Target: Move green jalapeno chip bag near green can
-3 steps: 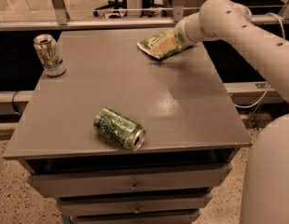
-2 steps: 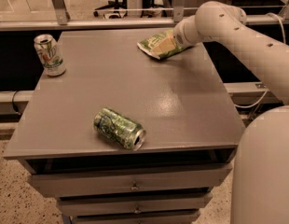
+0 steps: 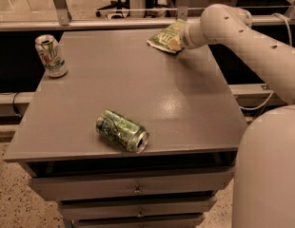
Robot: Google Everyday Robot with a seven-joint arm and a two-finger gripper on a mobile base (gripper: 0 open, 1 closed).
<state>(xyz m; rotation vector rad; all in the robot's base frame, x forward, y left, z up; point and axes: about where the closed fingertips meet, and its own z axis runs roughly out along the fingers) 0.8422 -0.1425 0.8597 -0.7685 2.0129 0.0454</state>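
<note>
The green jalapeno chip bag (image 3: 165, 36) is at the table's far right, tilted, with its right end raised off the top. My gripper (image 3: 179, 41) is closing on that right end, and the white arm reaches in from the right. The green can (image 3: 122, 130), dark green with pale swirls, lies on its side near the table's front edge, left of centre, far from the bag.
A white-and-silver can (image 3: 51, 55) stands upright at the far left of the grey table (image 3: 138, 84). Drawers (image 3: 133, 189) sit under the table top. A rail (image 3: 90, 23) runs behind the table. My white base (image 3: 269, 170) fills the lower right.
The gripper has moved a little down and the chip bag has shifted; the bag's end has come off the table. Both cans have stayed put.
</note>
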